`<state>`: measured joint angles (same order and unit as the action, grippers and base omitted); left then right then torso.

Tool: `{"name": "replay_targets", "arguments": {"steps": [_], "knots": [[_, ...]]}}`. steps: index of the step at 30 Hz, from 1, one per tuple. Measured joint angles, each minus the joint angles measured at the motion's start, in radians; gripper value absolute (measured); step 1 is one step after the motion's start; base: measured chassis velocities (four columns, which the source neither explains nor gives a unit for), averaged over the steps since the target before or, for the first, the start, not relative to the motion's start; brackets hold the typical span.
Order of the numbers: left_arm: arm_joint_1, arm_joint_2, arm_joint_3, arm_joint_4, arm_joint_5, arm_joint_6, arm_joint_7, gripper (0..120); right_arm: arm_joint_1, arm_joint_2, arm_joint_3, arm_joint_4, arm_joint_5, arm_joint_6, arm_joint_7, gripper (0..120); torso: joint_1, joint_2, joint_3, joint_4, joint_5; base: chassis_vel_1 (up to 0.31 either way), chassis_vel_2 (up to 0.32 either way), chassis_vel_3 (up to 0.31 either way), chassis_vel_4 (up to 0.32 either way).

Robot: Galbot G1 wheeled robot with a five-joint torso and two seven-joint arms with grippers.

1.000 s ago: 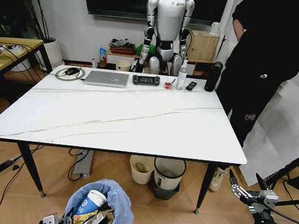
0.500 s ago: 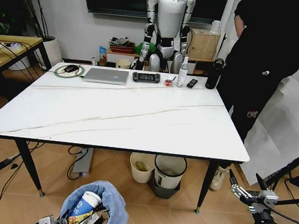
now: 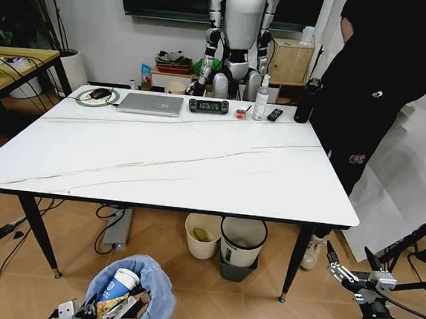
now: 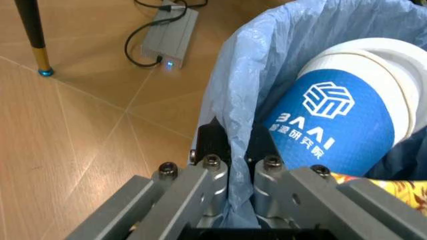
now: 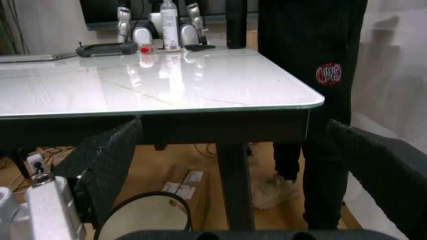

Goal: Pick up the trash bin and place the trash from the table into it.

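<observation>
In the head view, the table [image 3: 168, 163] carries no litter; the trash bin [image 3: 128, 297] hangs low before it, with the paper cup [image 3: 117, 285] inside. The right gripper [image 3: 349, 270] waits at the side, its jaws apart. In the left wrist view, the left gripper [image 4: 233, 175] pinches the bin's bag-covered rim. The task looks nearly finished.

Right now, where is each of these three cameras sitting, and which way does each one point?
Head: high up, looking forward and down over the table; right pincer at lower right.
Left wrist: on the left arm, facing down at the trash bin rim clamped by the left pincer.
Right wrist: low, facing the table's edge; own fingers frame it.
Shared: the bin, also in the head view.
</observation>
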<state>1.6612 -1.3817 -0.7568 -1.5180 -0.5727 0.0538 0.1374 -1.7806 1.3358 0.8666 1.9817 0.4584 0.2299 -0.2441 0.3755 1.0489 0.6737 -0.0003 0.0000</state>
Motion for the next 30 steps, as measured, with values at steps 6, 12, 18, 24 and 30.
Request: {"name": "replay_targets", "arguments": {"steps": [6, 12, 18, 24, 30], "knots": [[-0.025, -0.003, -0.001, 0.046, 0.000, -0.012, 0.006, 0, 0.000, 0.000, 0.000, 0.000, 0.000, 0.000, 0.000, 100, -0.012, -0.027, -0.015, -0.0002, 0.0000, 0.000, 0.000, 0.000, 0.000], [-0.054, -0.008, -0.006, 0.102, 0.001, -0.028, 0.011, 0, 0.000, 0.000, 0.000, 0.000, 0.000, 0.000, 0.000, 100, -0.024, -0.055, -0.031, -0.0001, 0.0001, 0.000, 0.000, 0.000, 0.000], [-0.103, -0.016, -0.010, 0.187, 0.005, -0.033, 0.014, 0, 0.000, 0.000, 0.000, 0.000, 0.000, 0.000, 0.000, 100, -0.037, -0.083, -0.046, -0.0001, 0.0001, 0.000, 0.000, 0.000, 0.000], [-0.140, -0.031, -0.010, 0.252, 0.016, -0.035, 0.013, 0, 0.000, 0.000, 0.000, 0.000, 0.000, 0.000, 0.000, 100, -0.048, -0.110, -0.062, -0.0001, 0.0000, 0.000, 0.000, 0.000, 0.000], [-0.161, -0.029, -0.018, 0.300, 0.018, -0.050, 0.019, 0, 0.000, 0.000, 0.000, 0.000, 0.000, 0.000, 0.000, 100, -0.061, -0.141, -0.079, 0.0000, 0.0000, 0.000, 0.000, 0.000, 0.000]]}}
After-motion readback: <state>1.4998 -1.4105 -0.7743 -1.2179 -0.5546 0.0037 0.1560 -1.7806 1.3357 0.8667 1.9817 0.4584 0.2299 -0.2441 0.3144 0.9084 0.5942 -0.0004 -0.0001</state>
